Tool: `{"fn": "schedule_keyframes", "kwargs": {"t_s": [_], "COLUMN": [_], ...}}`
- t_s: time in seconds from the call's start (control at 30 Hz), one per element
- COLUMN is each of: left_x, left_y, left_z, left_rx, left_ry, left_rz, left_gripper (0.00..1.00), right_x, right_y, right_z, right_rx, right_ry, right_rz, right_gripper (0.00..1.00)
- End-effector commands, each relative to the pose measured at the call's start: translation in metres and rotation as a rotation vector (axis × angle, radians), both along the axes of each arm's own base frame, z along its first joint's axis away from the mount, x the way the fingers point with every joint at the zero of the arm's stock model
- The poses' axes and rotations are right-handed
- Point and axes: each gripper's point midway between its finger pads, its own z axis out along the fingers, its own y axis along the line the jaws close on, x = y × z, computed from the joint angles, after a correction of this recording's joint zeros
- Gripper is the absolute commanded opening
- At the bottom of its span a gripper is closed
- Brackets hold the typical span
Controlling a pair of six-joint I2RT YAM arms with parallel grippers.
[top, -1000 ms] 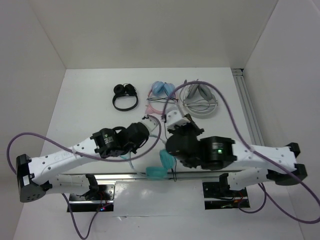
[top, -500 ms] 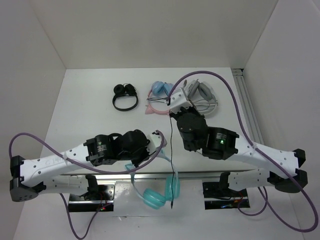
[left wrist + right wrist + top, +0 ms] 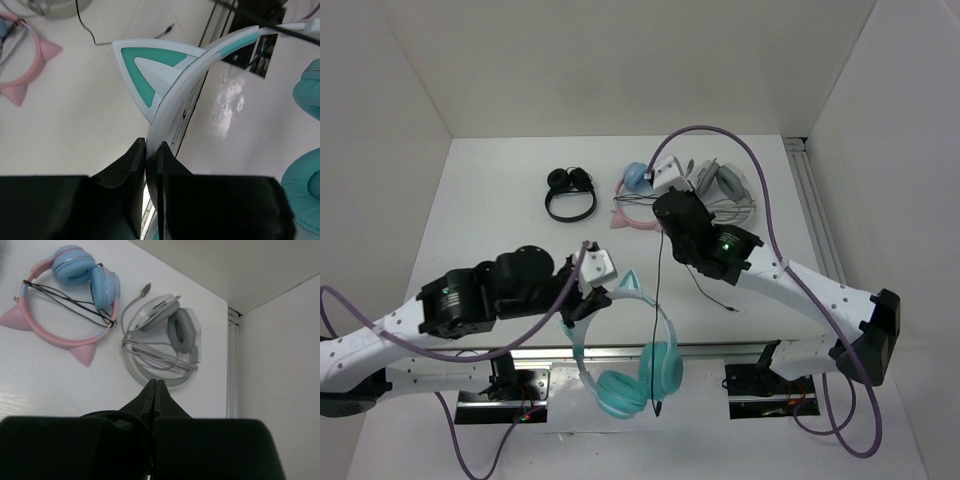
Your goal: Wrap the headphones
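Observation:
The headphones (image 3: 620, 385) have teal ear cups and a white headband with cat ears (image 3: 630, 283). They hang past the table's near edge. My left gripper (image 3: 588, 298) is shut on the headband (image 3: 165, 115), just below a cat ear (image 3: 150, 70); a teal cup (image 3: 305, 200) shows at the right. My right gripper (image 3: 661, 205) is held high over the table's back, its jaws pressed together (image 3: 156, 382). The thin black cable (image 3: 658, 320) runs from it straight down to the cups. A loop of cable (image 3: 115, 415) shows beside its fingers.
A pink-banded pair with light-blue cups (image 3: 638, 195) (image 3: 75, 305), a grey pair (image 3: 725, 200) (image 3: 165, 340) and a small black pair (image 3: 570, 195) lie at the back. A metal rail (image 3: 815, 220) runs along the right side.
My left gripper has lifted the headphones and turned them, so the band now arches up over the near edge. My right gripper has moved back and down, drawing the cable out straight.

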Motion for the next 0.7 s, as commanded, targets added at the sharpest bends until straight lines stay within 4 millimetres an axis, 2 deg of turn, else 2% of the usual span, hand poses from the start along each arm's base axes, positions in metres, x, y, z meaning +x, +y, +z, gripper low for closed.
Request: {"fn": "schedule_keyframes", "kwargs": {"t_s": [0.0, 0.03, 0.07, 0.17, 0.27, 0.37, 0.4, 0.47, 0.53, 0.6, 0.63, 0.67], "left_x": [-0.013, -0.015, -0.017, -0.017, -0.019, -0.007, -0.001, 0.004, 0.008, 0.007, 0.004, 0.000], "left_y": [-0.003, -0.003, -0.001, 0.002, 0.005, 0.016, 0.025, 0.033, 0.052, 0.063, 0.067, 0.077], "left_z": [0.060, 0.060, 0.067, 0.070, 0.081, 0.096, 0.106, 0.128, 0.151, 0.172, 0.179, 0.191], "left_rx": [-0.206, -0.208, -0.231, -0.241, -0.270, -0.317, -0.354, -0.439, -0.549, -0.646, -0.687, -0.737], "left_ry": [-0.029, -0.025, -0.025, -0.030, -0.042, -0.066, -0.073, -0.089, -0.093, -0.090, -0.073, -0.074], "left_rz": [-0.051, -0.061, -0.058, -0.058, -0.059, 0.043, 0.106, 0.157, 0.241, 0.272, 0.276, 0.274], "left_gripper": [0.00, 0.00, 0.00, 0.00, 0.00, 0.00, 0.00, 0.00, 0.00, 0.00, 0.00, 0.00], "right_x": [0.007, 0.009, 0.012, 0.016, 0.019, 0.020, 0.022, 0.021, 0.018, 0.014, 0.010, 0.005], "right_y": [0.015, 0.016, 0.013, 0.014, 0.012, 0.012, 0.014, 0.019, 0.031, 0.051, 0.060, 0.070], "right_z": [0.000, -0.010, -0.012, -0.021, -0.024, -0.031, -0.031, -0.042, -0.055, -0.056, -0.066, -0.068], "right_rx": [0.068, 0.076, 0.079, 0.088, 0.092, 0.101, 0.131, 0.149, 0.182, 0.233, 0.245, 0.256], "right_ry": [0.019, 0.037, 0.041, 0.058, 0.064, 0.079, 0.080, 0.098, 0.133, 0.134, 0.162, 0.164], "right_rz": [0.027, 0.038, 0.031, 0.034, 0.022, 0.023, 0.032, 0.050, 0.100, 0.184, 0.234, 0.270], "right_gripper": [0.00, 0.00, 0.00, 0.00, 0.00, 0.00, 0.00, 0.00, 0.00, 0.00, 0.00, 0.00]}}
